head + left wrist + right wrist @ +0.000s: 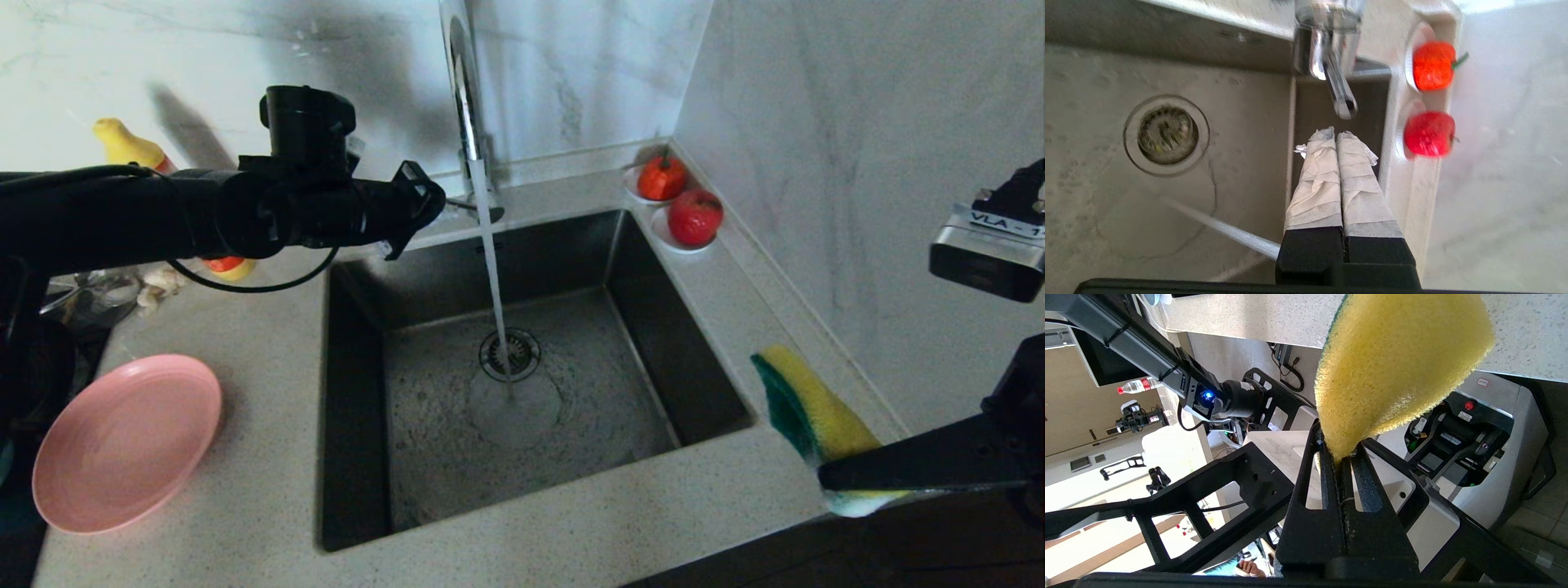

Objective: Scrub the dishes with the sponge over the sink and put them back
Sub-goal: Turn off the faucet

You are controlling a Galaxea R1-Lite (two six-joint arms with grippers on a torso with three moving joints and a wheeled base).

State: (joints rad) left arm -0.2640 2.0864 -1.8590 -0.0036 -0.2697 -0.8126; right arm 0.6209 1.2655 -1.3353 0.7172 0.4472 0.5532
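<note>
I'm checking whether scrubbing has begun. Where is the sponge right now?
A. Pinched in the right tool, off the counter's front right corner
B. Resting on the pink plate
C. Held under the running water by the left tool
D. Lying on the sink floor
A: the right tool is shut on the sponge, held off the counter's front right corner, away from the sink.

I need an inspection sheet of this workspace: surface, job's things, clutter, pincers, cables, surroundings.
Surface: speckled counter around the sink; tap running.
Job's things: pink plate on the counter left of the sink; sponge held up at the sink's right.
Clutter: two red fruits on saucers; yellow bottle.
Pincers: left pincer shut, holding nothing, near the tap; right pincer shut on the sponge.
Cables: black cable looping under the left arm.
Surroundings: marble wall.
</note>
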